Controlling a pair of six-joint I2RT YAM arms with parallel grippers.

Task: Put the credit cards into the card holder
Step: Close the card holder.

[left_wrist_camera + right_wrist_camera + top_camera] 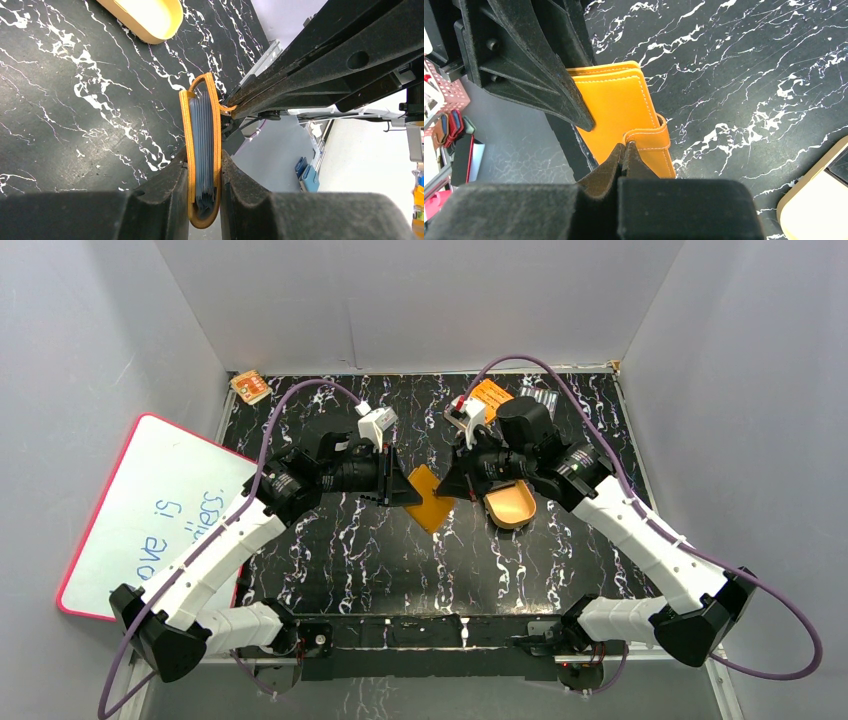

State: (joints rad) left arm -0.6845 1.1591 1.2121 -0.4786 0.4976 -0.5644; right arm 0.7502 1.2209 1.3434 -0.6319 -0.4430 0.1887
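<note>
Above the middle of the black marbled worktop, the left gripper clamps the folded orange-tan leather card holder, which is packed with grey-blue plastic sleeves. The right gripper pinches its stitched strap.

We reach both arms inward until their tips nearly meet. Our left gripper clamps the card holder between its fingers. Our right gripper, fingers pressed together, pinches its strap.
</note>
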